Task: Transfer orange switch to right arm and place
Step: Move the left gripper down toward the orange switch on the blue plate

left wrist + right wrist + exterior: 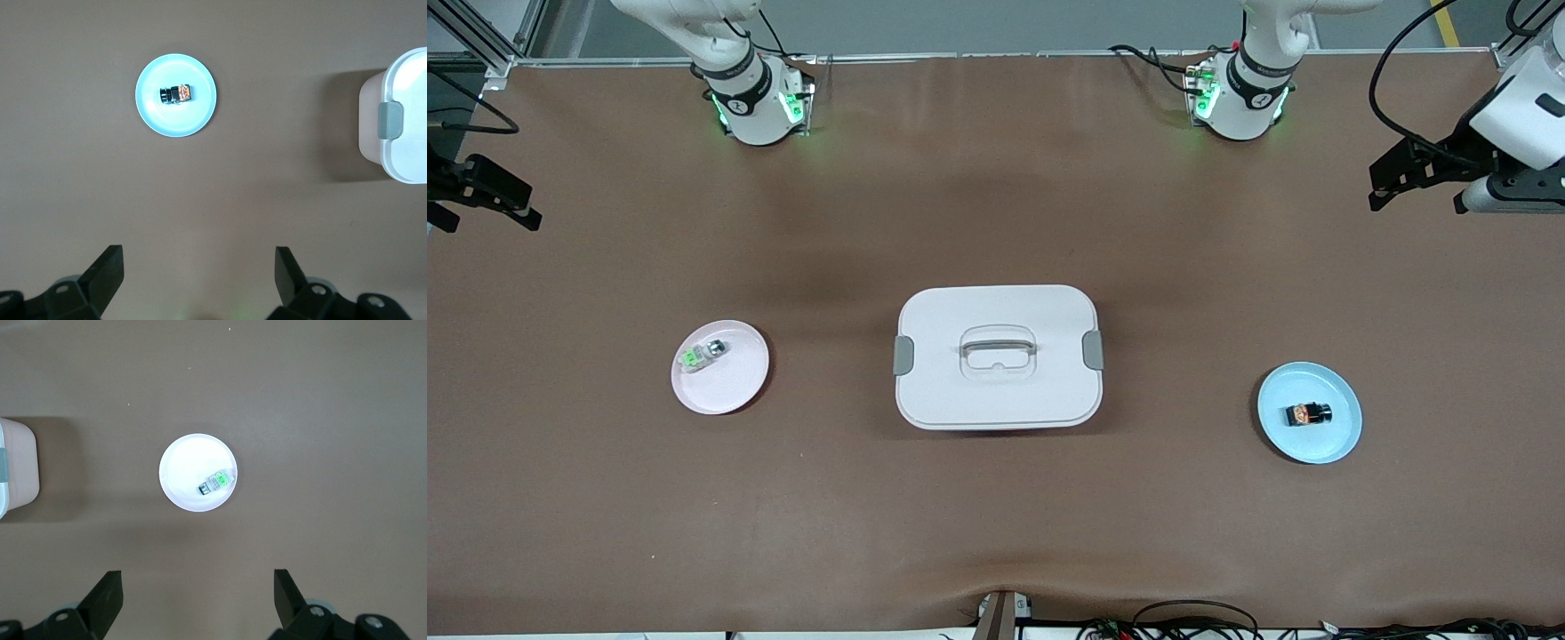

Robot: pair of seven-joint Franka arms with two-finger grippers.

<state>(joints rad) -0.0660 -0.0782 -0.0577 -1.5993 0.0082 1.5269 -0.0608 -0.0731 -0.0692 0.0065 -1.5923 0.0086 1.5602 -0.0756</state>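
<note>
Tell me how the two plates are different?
The blue plate holds the orange switch; the pink plate holds a green-and-white part. The blue plate sits toward the left arm's end and nearer the camera, the pink plate toward the right arm's end. Both are round and small.

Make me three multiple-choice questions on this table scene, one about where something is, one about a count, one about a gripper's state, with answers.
1. Where is the orange switch?
A. on the blue plate
B. on the white box
C. on the bare table

2. How many plates are on the table?
A. one
B. two
C. three

3. What state is the left gripper in?
A. shut on the switch
B. shut, empty
C. open, empty

Answers: 1 A, it lies inside the rim; 2 B, blue plus the pink plate; 3 C, fingers apart with nothing between.
</note>
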